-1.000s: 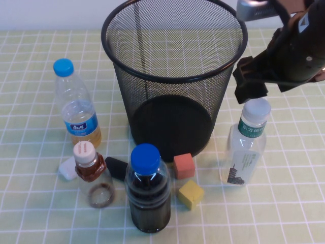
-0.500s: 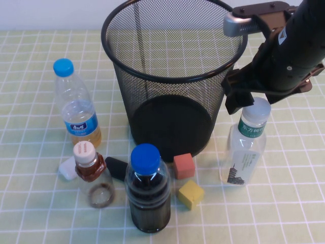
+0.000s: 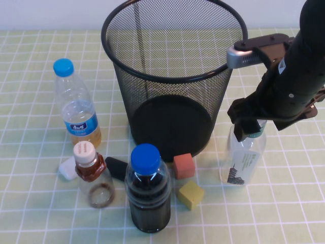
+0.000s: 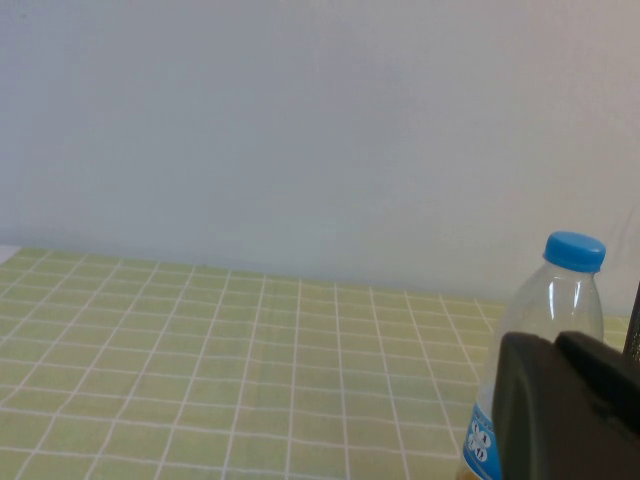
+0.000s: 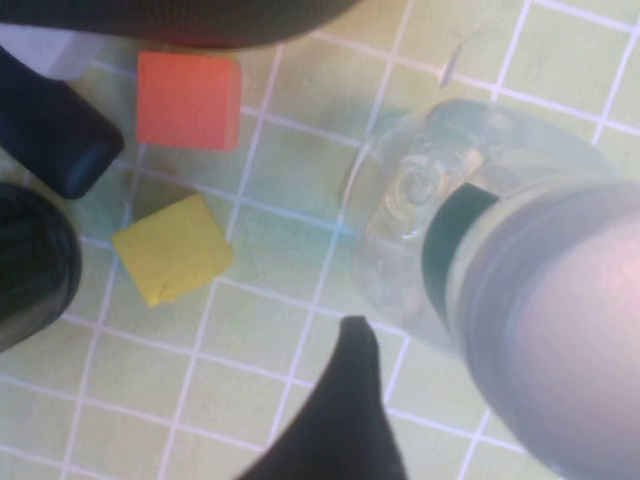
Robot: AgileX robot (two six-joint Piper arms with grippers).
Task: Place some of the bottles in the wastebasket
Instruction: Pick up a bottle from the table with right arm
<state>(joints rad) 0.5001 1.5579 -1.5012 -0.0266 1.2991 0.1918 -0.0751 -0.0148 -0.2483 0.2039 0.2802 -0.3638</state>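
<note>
The taller clear bottle (image 3: 244,158) with the green label stands upright to the right of the black wire-mesh wastebasket (image 3: 172,79). My right gripper (image 3: 249,124) is open and sits down over the bottle's top, hiding the white cap in the high view. In the right wrist view the cap (image 5: 560,340) fills the lower corner, with one black finger (image 5: 350,400) beside it and apart from it. The small squat bottle (image 3: 94,175) with cream cap stands at the front left. My left gripper (image 4: 560,400) is shut and empty, and does not show in the high view.
A slim blue-capped bottle (image 3: 76,109) stands left of the basket. A wide blue-capped bottle of dark liquid (image 3: 147,190) stands in front. A red cube (image 3: 184,165), a yellow cube (image 3: 190,193), a black object (image 3: 117,166) and a white object (image 3: 67,168) lie near them.
My right gripper has come down and toward the front, from above the basket's right rim to over the tall bottle's cap. The bottles have not moved.
</note>
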